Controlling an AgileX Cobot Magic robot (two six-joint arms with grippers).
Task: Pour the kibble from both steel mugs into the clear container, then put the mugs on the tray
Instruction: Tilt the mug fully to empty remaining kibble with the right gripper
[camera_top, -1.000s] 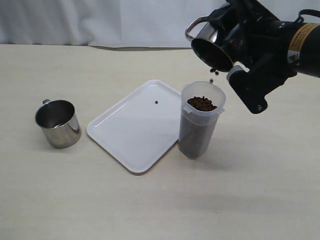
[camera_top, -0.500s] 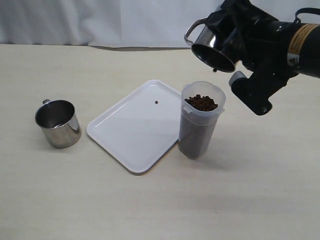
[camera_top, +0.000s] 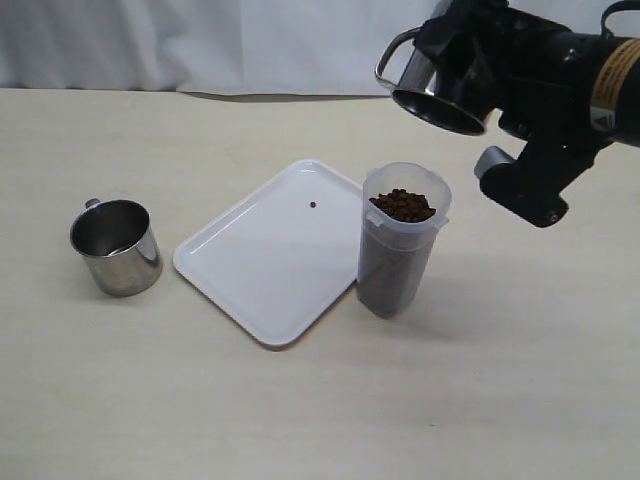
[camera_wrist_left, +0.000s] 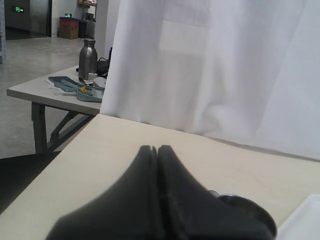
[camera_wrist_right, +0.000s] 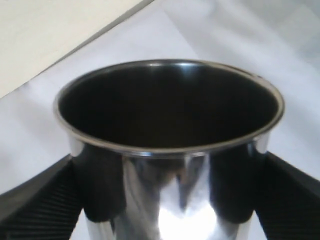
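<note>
My right gripper (camera_top: 478, 70) is shut on a steel mug (camera_top: 432, 88), held tilted in the air above and right of the clear container (camera_top: 398, 262). In the right wrist view the mug (camera_wrist_right: 170, 115) looks empty and dark inside, with a finger (camera_wrist_right: 37, 202) pressed on each side. Kibble (camera_top: 403, 206) fills the container to somewhat below its rim. The other steel mug (camera_top: 116, 246) stands upright at the left of the table. The white tray (camera_top: 262, 262) lies between that mug and the container. My left gripper (camera_wrist_left: 157, 148) is shut on nothing, well above the table.
A single pellet (camera_top: 314, 206) lies on the tray near its far corner. A white curtain (camera_top: 200, 40) hangs behind the table's far edge. A tray corner (camera_wrist_left: 306, 220) shows in the left wrist view. A side table with a bottle (camera_wrist_left: 88, 59) stands beyond the curtain.
The held mug has turned a little, still roughly above the container's mouth. The last pellets have stopped falling. The left mug and tray are unmoved.
</note>
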